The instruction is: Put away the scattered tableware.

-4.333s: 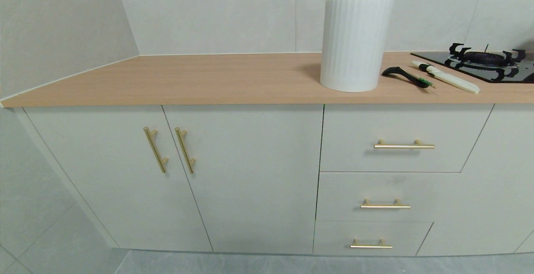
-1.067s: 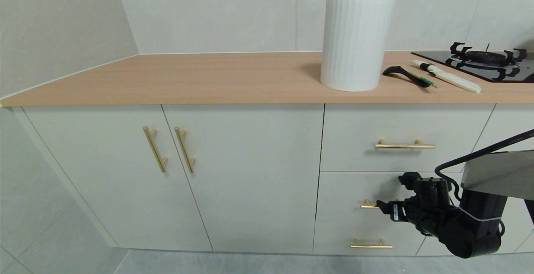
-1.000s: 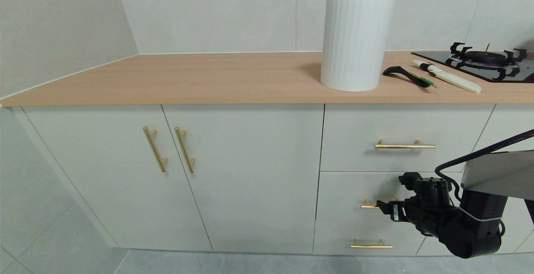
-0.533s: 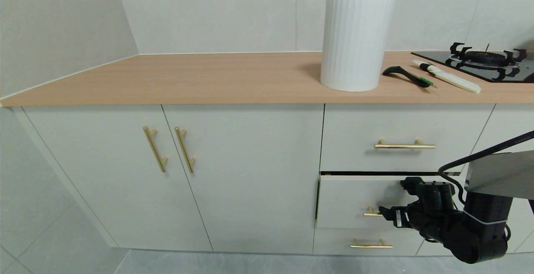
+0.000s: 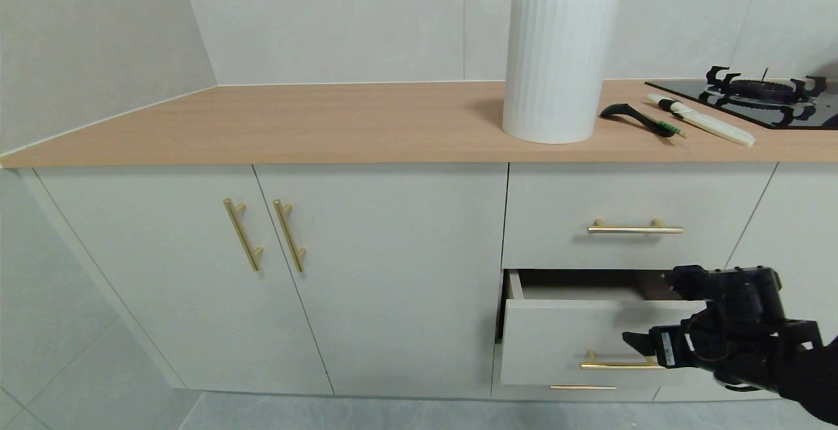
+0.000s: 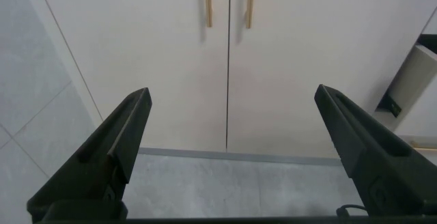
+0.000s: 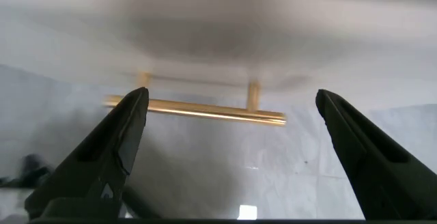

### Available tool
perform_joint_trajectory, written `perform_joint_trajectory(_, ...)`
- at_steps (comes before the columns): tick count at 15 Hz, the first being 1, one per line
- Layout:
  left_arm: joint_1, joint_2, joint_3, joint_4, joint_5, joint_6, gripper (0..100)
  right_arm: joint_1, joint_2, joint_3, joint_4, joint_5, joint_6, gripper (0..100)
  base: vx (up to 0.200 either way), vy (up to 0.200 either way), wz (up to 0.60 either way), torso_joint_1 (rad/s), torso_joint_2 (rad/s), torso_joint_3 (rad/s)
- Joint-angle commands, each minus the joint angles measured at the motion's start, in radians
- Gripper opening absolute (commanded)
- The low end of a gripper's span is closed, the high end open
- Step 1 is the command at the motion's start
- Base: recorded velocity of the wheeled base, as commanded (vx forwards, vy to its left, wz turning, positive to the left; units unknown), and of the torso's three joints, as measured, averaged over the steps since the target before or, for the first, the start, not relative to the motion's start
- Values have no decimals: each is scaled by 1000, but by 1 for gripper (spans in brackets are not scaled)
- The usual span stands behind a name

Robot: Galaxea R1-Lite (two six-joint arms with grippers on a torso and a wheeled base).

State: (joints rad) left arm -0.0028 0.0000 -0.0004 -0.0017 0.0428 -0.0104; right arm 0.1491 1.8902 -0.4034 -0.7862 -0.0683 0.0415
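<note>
Three drawers (image 5: 563, 335), two doors (image 5: 380, 273), five handles (image 5: 634, 228), one canister (image 5: 555, 67), two utensils (image 5: 638, 118).

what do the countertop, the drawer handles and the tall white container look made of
Countertop: wood or wood-look laminate, matt, fine brown grain.
Drawer handles: metal, brushed gold finish, thin bright highlights.
Tall white container: matt plastic or ceramic, vertically ribbed; the look leaves it open.

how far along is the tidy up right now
Done: the middle drawer stands partly open. In hand: the right gripper is open by the drawer's handle, holding nothing. Left: the spoon and the knife lie on the counter beside the canister. Both probably go into the drawer, which then needs shutting.
</note>
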Motion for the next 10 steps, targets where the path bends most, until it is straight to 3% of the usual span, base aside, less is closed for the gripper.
perform_joint_trajectory(1, 0, 0, 0, 0, 0, 0, 100, 55, -367, -61, 206, 5, 3, 100, 0, 0, 0, 0, 0, 0)
perform_joint_trajectory(7, 0, 0, 0, 0, 0, 0, 100, 79, -164, -160, 150, -2, 15, 100, 0, 0, 0, 0, 0, 0)
perform_joint_trajectory(10, 0, 0, 0, 0, 0, 0, 100, 78, 18, -161, -24, -30, 43, 100, 0, 0, 0, 0, 0, 0)
